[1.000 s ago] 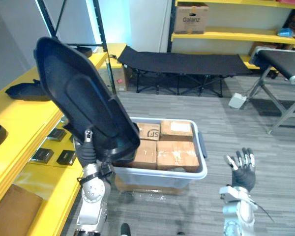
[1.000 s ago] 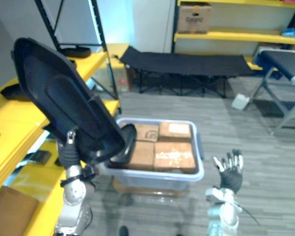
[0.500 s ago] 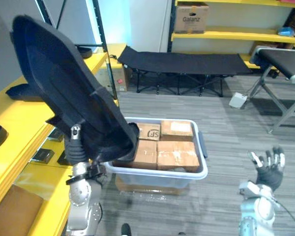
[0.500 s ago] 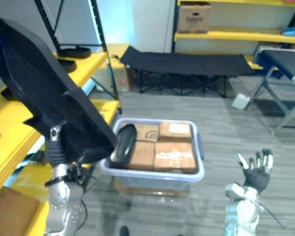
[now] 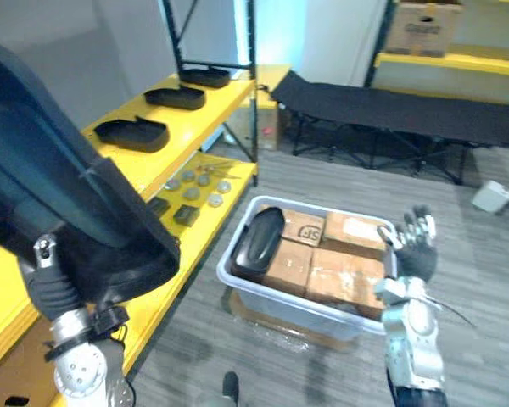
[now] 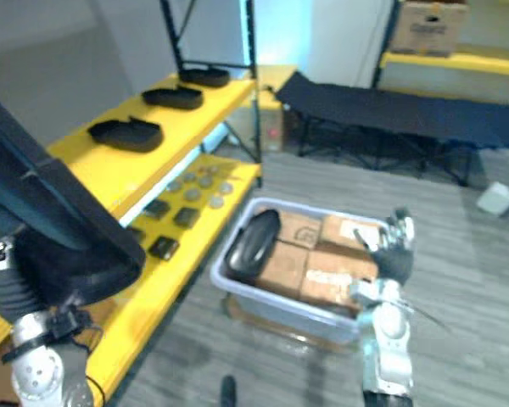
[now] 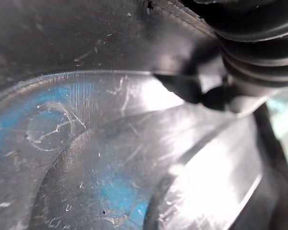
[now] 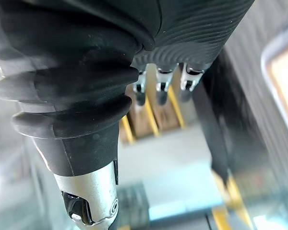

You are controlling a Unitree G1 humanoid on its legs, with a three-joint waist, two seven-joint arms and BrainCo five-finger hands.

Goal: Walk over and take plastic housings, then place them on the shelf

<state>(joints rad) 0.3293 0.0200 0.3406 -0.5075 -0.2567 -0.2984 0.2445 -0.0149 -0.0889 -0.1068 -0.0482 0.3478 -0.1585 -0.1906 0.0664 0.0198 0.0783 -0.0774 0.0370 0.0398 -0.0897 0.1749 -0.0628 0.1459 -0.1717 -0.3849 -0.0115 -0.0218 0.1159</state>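
Left hand (image 5: 55, 292) first: grips a big black housing (image 5: 59, 195) at its lower edge, thumb on the near face, holds it high beside the yellow shelf (image 5: 195, 119). Right hand (image 5: 416, 248): hangs empty by the bin (image 5: 231, 270), fingers spread straight. Looks like the carry step, pick done, placing not yet. Next calls for swinging left and laying the housing flat on bare yellow board, clear of the 3 housings (image 5: 131, 131) parked there. Leaves 1 more housing (image 5: 256, 242) in the bin, on cardboard boxes (image 5: 331, 284). Shows labels and dark print on those boxes; not read out.

Grey plank floor (image 5: 492, 246) — black folding cot (image 5: 407, 106), white wall (image 5: 339, 42) behind.
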